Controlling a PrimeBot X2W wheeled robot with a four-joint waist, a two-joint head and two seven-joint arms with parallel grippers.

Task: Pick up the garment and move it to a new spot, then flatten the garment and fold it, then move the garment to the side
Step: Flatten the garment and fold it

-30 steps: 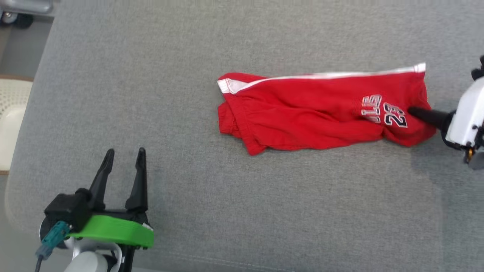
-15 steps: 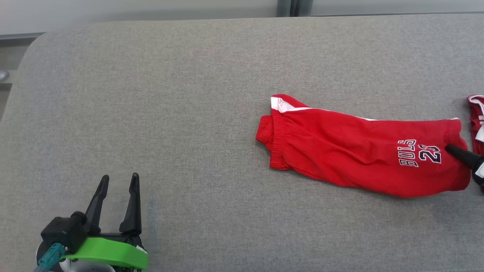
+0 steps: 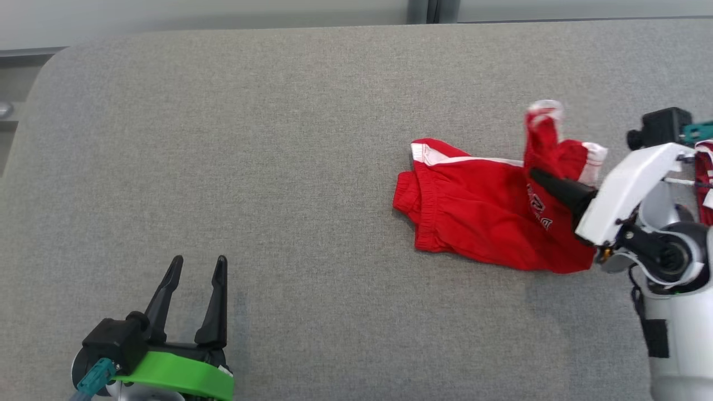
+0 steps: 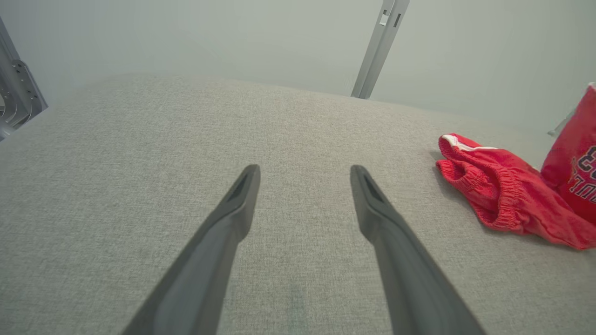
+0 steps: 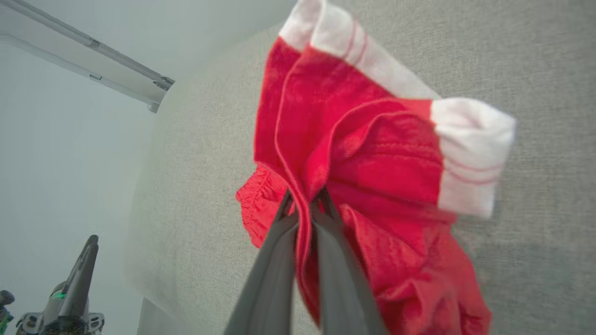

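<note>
The garment is a pair of red shorts with white trim and dark lettering, lying on the grey table at the right. My right gripper is shut on its leg end and holds that end lifted and folded back over the rest. In the right wrist view the red cloth is pinched between my right gripper fingers. My left gripper stands open at the lower left, far from the shorts. The left wrist view has its fingers spread over bare table, with the waistband at the right.
The grey fabric table has wide bare room left and in front of the shorts. Its back edge meets a pale wall with a metal post. Another red and white cloth lies at the right edge behind my right arm.
The head camera shifted between the oldest frame and the half-second one. Since then my right gripper has lifted the leg end and carried it leftward over the shorts. My left gripper stays open.
</note>
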